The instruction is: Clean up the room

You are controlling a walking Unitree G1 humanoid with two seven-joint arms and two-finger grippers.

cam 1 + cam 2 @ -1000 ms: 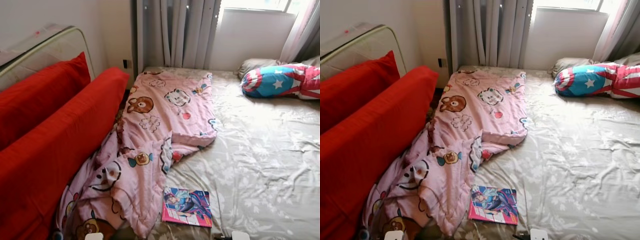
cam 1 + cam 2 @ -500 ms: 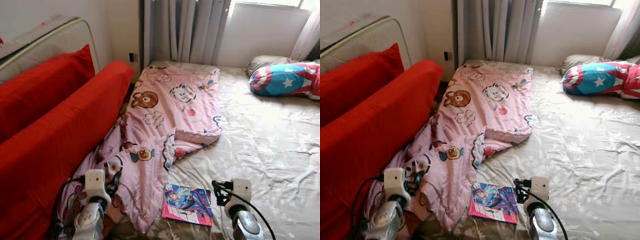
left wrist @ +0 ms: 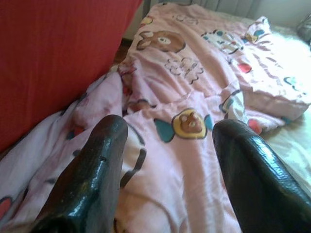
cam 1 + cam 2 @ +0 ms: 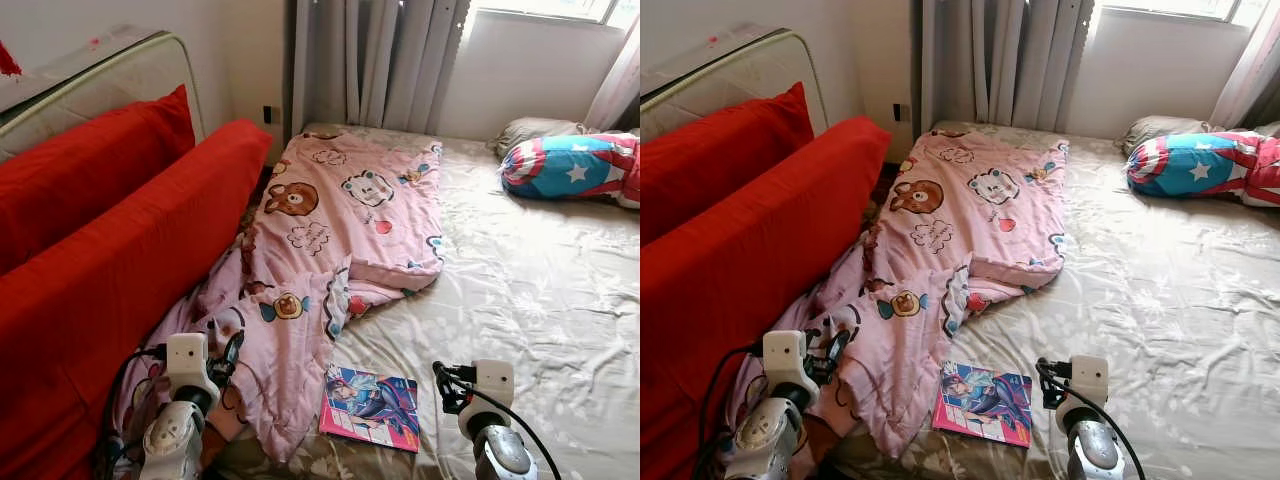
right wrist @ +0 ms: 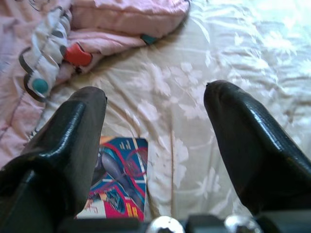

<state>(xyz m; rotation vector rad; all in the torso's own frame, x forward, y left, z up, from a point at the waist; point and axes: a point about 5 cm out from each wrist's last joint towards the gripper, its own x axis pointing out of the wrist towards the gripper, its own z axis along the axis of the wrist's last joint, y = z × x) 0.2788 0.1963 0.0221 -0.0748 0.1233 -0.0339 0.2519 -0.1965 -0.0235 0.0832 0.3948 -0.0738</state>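
On bed [image 4: 540,300], one book [image 4: 371,407] (colourful), one pink quilt [image 4: 330,250]

L arm [image 4: 172,440] & R arm [image 4: 497,450]: both raised into lower edge of head view, silver wrists w/ cables, pointing fwd. Left gripper [image 3: 170,145]: two black fingers spread wide, nothing betw. them. Right gripper [image 5: 155,126]: fingers likewise spread apart, empty, tilted downward.

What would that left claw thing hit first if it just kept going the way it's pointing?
Most likely the pink blanket: the left gripper, fingers apart, aims straight at its rumpled folds beside the red cushion.
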